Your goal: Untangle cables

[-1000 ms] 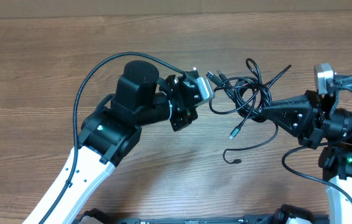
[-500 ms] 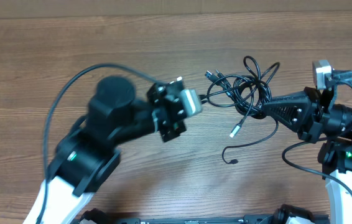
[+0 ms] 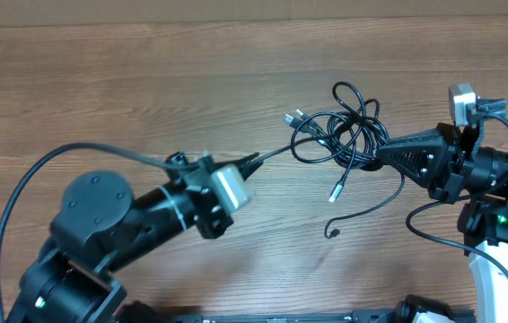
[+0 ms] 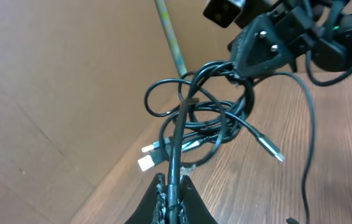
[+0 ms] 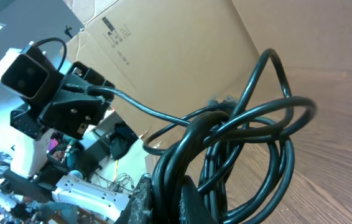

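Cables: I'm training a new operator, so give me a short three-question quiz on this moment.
1. True or false: the left gripper is shut on a strand.
2. What does the right gripper hold? A) the tangle B) a screwdriver C) nothing
3. Fill in: the strand from the left gripper to the tangle runs ___ (taut/slack).
Key: 1 true; 2 A; 3 taut.
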Robot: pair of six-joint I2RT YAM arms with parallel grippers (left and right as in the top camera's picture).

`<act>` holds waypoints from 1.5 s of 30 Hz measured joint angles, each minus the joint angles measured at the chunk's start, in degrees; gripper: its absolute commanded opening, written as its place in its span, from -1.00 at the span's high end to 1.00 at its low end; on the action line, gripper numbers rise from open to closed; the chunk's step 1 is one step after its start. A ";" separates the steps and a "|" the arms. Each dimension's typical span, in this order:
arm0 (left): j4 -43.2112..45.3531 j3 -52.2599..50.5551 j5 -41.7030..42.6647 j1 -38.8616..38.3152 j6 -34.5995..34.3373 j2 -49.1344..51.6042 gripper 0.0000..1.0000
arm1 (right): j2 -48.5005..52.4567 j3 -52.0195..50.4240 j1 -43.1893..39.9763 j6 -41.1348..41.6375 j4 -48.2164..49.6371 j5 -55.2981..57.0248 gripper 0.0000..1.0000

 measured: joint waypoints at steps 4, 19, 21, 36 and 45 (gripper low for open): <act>-2.12 0.00 0.52 0.00 -0.17 -2.25 0.92 | 0.07 0.00 0.00 -0.66 -0.02 0.02 0.93; -3.56 0.00 0.68 0.00 -0.20 -7.74 0.92 | 3.50 0.00 0.00 -1.86 0.00 0.00 0.93; -3.37 0.00 0.70 0.00 -0.20 -8.98 0.92 | 4.00 0.00 -0.02 -1.95 0.00 0.00 0.93; -4.52 0.00 1.68 0.00 -0.17 -14.49 0.90 | 5.35 0.00 -0.02 -2.51 -0.02 0.28 0.93; -12.63 0.04 1.77 0.00 -0.17 -14.49 0.74 | 5.35 0.00 -0.04 -2.91 1.70 0.33 0.93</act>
